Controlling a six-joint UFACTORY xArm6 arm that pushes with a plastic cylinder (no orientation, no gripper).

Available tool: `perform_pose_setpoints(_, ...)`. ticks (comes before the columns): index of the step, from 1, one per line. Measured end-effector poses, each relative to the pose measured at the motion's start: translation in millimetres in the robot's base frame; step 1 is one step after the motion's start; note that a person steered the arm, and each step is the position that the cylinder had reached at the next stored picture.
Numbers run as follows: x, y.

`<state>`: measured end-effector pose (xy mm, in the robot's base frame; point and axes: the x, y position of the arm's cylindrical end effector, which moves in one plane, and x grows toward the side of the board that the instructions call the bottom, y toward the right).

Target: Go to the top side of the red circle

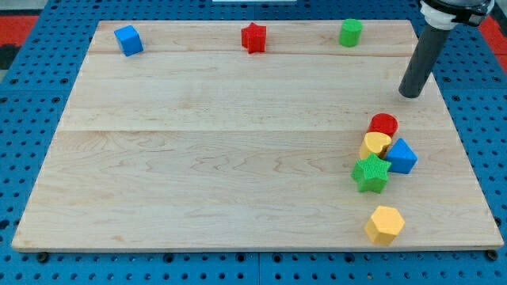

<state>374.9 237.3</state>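
Your tip (410, 95) is resting on the wooden board (198, 158), a plain rod end touching no block, sitting above and slightly right of the red circle (384, 124). The red circle is sitting at the view's right, heading a cluster, touching the yellow block (375, 145) just below it, with the blue block (402, 156) and green star (371, 173) crowding close.

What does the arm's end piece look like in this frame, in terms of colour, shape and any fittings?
What shows is a straight, smooth, dark grey cylindrical rod, ending in my tip, which is plain and blunt. At the view's top edge the rod enters a white collar with a black band. No cables, markings or labels are visible; the rest of the arm is out of frame.
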Motion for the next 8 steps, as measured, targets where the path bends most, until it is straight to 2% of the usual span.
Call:
perform_pose_setpoints(2, 0.0, -1.7)
perform_pose_setpoints(8, -2.0, -53.7)
